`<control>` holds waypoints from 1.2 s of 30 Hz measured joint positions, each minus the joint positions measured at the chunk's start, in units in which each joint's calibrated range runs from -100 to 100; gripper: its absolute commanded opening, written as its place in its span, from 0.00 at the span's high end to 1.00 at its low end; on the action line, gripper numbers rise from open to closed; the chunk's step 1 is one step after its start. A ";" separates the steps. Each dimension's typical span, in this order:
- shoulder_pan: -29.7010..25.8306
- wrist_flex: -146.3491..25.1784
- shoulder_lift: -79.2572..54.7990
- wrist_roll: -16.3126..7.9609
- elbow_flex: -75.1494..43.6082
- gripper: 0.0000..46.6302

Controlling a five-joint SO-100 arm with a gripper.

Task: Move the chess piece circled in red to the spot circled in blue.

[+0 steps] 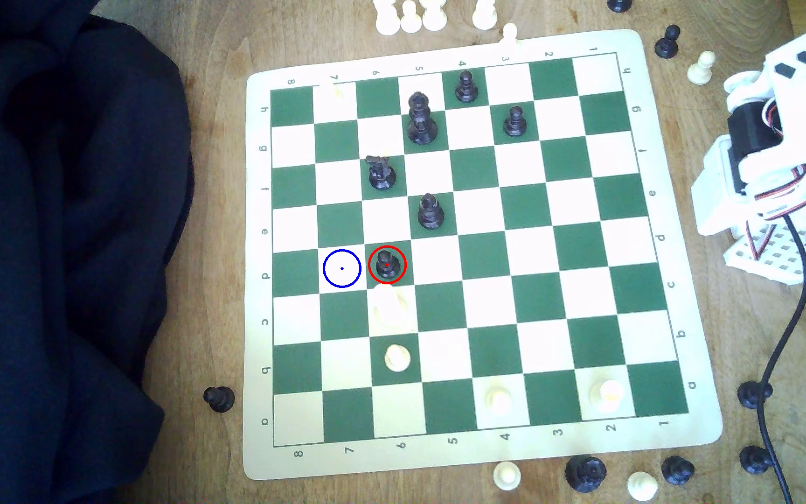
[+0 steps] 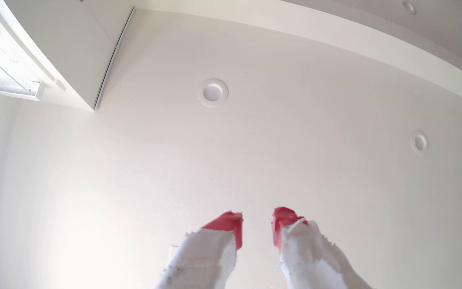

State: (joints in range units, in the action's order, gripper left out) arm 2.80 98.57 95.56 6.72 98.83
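Inspection finds the small glossy black pawn (image 1: 387,264) upright on a green square ringed in red, on the green-and-cream roll-up chessboard (image 1: 682,426). Just beside it, toward the exterior view's left, we note the cream square ringed in blue with a centre dot (image 1: 342,268), unoccupied. The white arm (image 1: 779,160) sits folded off the board at the exterior view's right, well apart from the pawn. In the wrist view we record the white, red-tipped gripper (image 2: 257,219) aimed at a white ceiling (image 2: 252,152), jaws apart, nothing between them.
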 measured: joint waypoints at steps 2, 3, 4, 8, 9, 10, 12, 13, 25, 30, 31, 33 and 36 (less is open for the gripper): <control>0.00 0.00 0.00 0.00 0.00 0.87; 0.22 0.00 0.00 0.00 0.00 0.87; 0.52 0.00 0.00 0.00 0.00 0.87; 1.40 -0.16 0.00 0.00 0.00 0.87; 1.47 -0.32 0.00 0.05 0.00 0.87; 1.47 -1.12 0.00 0.10 0.00 0.87; 1.47 -4.06 0.00 0.10 0.00 0.87; 1.55 -8.61 0.00 0.10 0.00 0.87; 3.83 -52.51 0.00 -3.42 -0.27 0.77; 3.69 -76.73 -0.17 -3.66 -2.62 0.92; 4.28 -82.87 -0.25 -3.66 -4.43 0.95; 5.60 -94.34 -0.34 -3.66 -7.86 0.94; 5.38 -113.94 -4.44 -3.66 -15.27 0.93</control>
State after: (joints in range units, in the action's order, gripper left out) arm 8.19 -15.38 91.12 3.05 83.55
